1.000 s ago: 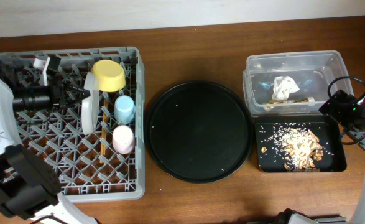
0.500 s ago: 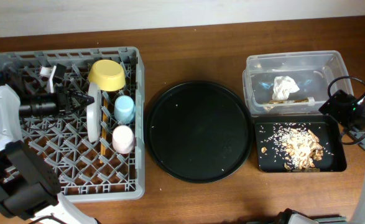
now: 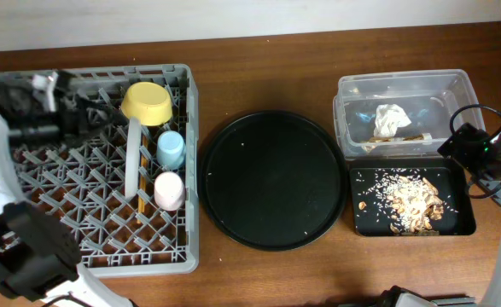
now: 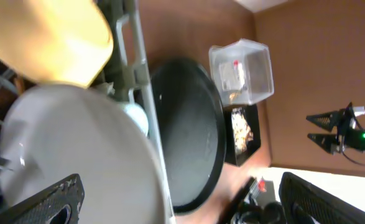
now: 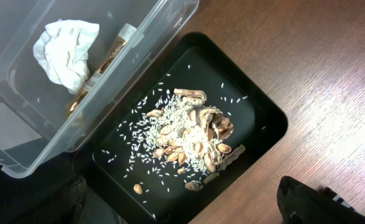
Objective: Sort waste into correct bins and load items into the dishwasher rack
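The rack (image 3: 131,247), at the tabletop's (image 3: 276,68) left, holds one bowl (image 3: 148,101), one plate (image 3: 133,162) and two cups (image 3: 171,150). One tissue (image 3: 391,118) lies in the tub (image 3: 404,81), scraps (image 3: 412,200) in the tray (image 3: 459,223). The left pincer (image 4: 181,186) and right pincer (image 5: 179,186) both gape wide, empty.

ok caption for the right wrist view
Crumpled tissue in the clear tub, food scraps in the black tray

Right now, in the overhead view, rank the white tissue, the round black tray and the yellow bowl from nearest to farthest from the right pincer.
1. White tissue, in the clear tub, just left of the right pincer.
2. Round black tray, mid-table.
3. Yellow bowl, in the rack, far left.
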{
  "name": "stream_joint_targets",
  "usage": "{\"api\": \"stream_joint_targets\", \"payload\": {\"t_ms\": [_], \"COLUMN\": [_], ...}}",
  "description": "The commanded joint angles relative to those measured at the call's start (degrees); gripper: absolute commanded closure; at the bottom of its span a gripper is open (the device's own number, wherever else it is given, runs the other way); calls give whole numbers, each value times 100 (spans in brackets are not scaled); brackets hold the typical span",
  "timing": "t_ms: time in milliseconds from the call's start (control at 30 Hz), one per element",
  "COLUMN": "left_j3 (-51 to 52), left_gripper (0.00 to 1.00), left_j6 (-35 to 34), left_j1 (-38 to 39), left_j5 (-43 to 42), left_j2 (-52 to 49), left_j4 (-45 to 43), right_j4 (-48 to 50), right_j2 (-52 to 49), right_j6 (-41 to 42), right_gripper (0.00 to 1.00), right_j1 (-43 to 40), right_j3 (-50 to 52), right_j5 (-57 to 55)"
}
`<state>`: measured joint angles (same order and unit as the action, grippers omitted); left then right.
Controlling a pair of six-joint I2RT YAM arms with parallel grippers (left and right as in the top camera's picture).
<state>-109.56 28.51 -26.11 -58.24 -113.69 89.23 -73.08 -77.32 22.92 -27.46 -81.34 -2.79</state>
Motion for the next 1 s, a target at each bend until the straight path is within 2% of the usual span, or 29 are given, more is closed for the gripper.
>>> {"api": "stream_joint_targets", "payload": {"t_ms": [0,100,233,300,800,967], "left_j3": [-863,-942,-942,-942,-938,-938], "left_gripper": [1,1,1,1,1,1], "left_j6": [-1228,-2852,-4527,-5042,-5036,-5036], "left_j1": [-48,-35,-31,-33,-33,-33], "left_j5": [669,2149,4393,4951,4953,4953], "left_j2": [175,507,918,968,962,962], "left_j4": [-179,-844,-1366,-1377,-1355,-1355], "right_j4": [-2,0,-2,-2,-2,0], "right_j2": [0,0,0,0,-85,713], "right_j6": [7,7,4,4,4,4], "right_gripper": [1,1,2,1,1,1], "right_j1": [-35,-35,-35,-35,52,614], "right_j3": [-68,-68,-68,-68,-46,-46], "right_j5": [-72,-72,-72,-72,-70,-72]}}
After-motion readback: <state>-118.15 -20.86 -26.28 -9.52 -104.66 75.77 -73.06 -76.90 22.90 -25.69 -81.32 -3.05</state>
